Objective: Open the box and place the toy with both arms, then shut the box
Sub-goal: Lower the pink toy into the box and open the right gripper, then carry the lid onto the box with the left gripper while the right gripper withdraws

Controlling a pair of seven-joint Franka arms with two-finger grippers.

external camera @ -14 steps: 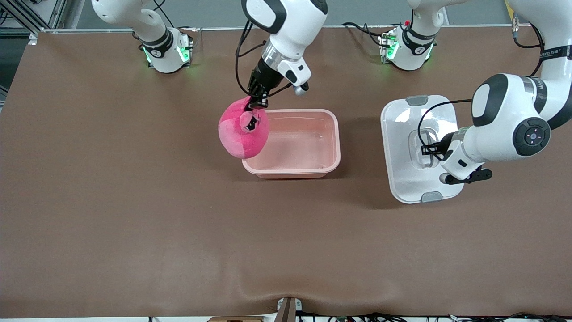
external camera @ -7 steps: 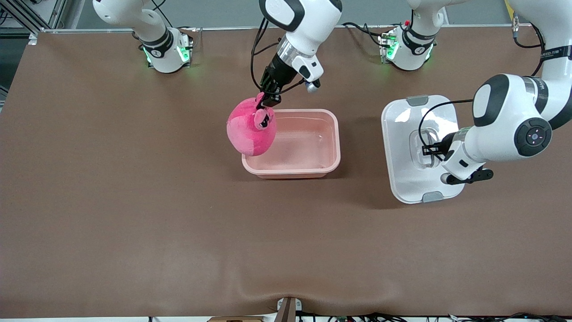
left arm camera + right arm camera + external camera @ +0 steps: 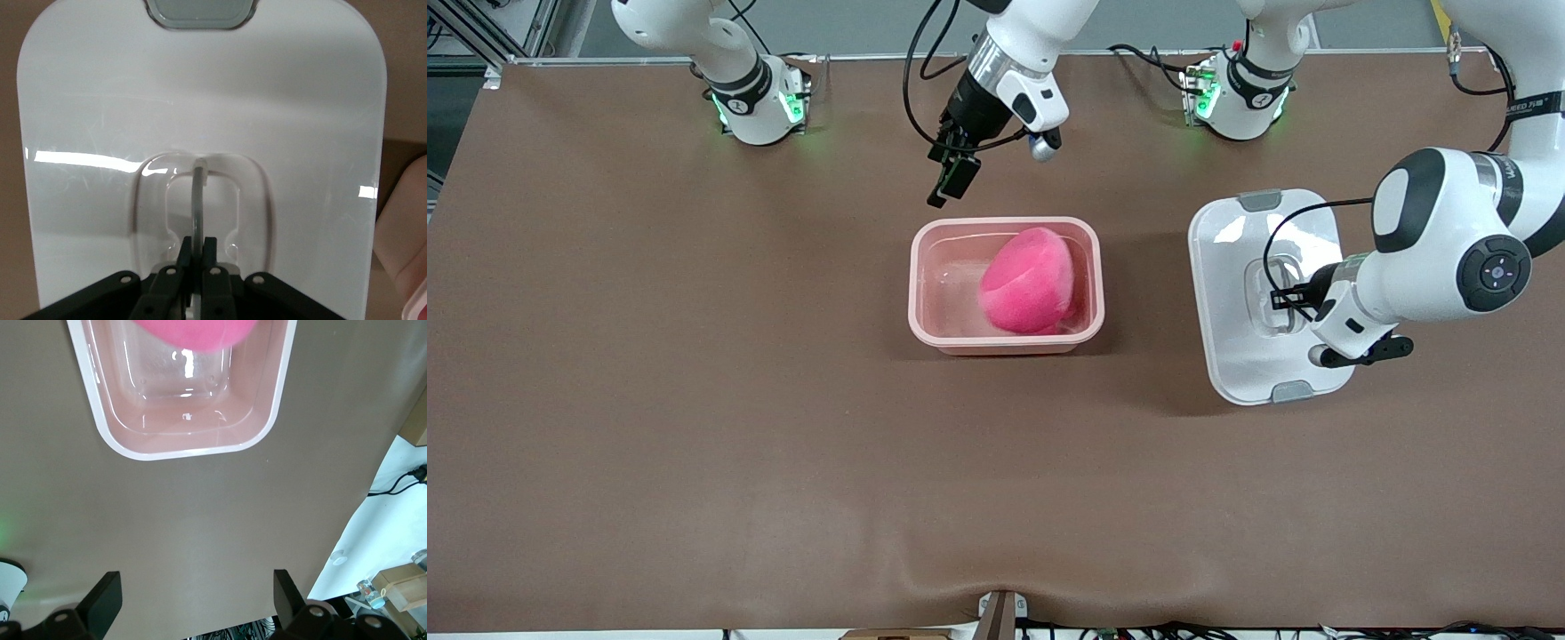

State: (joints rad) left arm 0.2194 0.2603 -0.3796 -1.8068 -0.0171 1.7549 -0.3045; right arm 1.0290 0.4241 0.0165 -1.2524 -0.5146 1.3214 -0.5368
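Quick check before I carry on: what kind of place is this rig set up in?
Probably a robotics lab bench, not a home: two arms bolted to a brown-covered table, cables trailing along its edge, and only a box, toy and lid laid out.

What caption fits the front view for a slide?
Round hot-pink plush toy lies in pale pink plastic tub; white lid beside it, held by left end effector.

Toy [image 3: 1027,281] in box [image 3: 921,293], lid [image 3: 1227,267] beside, right claw [image 3: 953,173] open
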